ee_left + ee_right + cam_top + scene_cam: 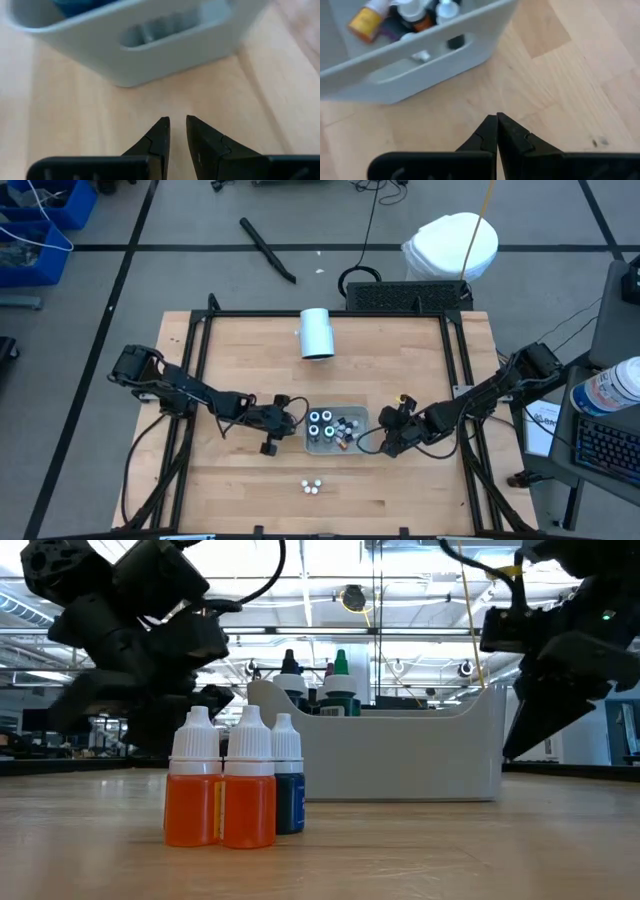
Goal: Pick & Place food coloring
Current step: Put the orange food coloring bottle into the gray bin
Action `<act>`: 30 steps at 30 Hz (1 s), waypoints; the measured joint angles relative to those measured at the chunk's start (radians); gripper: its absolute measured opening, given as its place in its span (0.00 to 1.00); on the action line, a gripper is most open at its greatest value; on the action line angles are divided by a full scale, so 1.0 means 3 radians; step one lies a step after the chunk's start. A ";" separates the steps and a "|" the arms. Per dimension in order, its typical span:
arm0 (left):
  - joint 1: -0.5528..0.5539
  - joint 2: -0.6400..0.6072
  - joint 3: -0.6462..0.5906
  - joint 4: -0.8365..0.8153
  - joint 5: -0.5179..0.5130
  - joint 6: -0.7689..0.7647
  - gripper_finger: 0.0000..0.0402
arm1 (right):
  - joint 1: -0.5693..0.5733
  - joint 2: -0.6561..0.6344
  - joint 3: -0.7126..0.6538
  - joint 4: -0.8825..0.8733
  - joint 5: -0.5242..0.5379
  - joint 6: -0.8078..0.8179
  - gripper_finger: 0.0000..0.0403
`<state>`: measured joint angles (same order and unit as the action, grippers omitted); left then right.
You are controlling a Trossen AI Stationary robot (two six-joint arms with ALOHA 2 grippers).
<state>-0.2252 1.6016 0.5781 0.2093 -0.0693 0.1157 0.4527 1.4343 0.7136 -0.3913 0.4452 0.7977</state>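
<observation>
most small white-capped food coloring bottles [333, 426] sat in the grey rectangular plastic tray [312, 446] between both jaws; four bottles [232, 788] remained on the wooden table [400, 360]. left jaws [177, 131] stood slightly spread, empty; right jaws [497, 129] pressed together, empty.

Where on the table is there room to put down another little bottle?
Plenty of bare wood lies between the white cylinder and the grey tray, and along the front edge on either side of the four loose bottles. It is crowded around the tray: the left gripper sits close on one side, the right gripper on the other.
</observation>
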 joint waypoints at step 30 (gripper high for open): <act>-0.1162 -0.0306 -0.0017 0.1162 -0.0516 0.0529 0.01 | 0.0904 -0.0971 -0.0776 0.1428 0.0508 -0.2041 0.00</act>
<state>-0.5740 1.5098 0.5730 0.5580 -0.2241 0.2743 0.7238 1.1429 0.4809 0.0370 0.5975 0.1854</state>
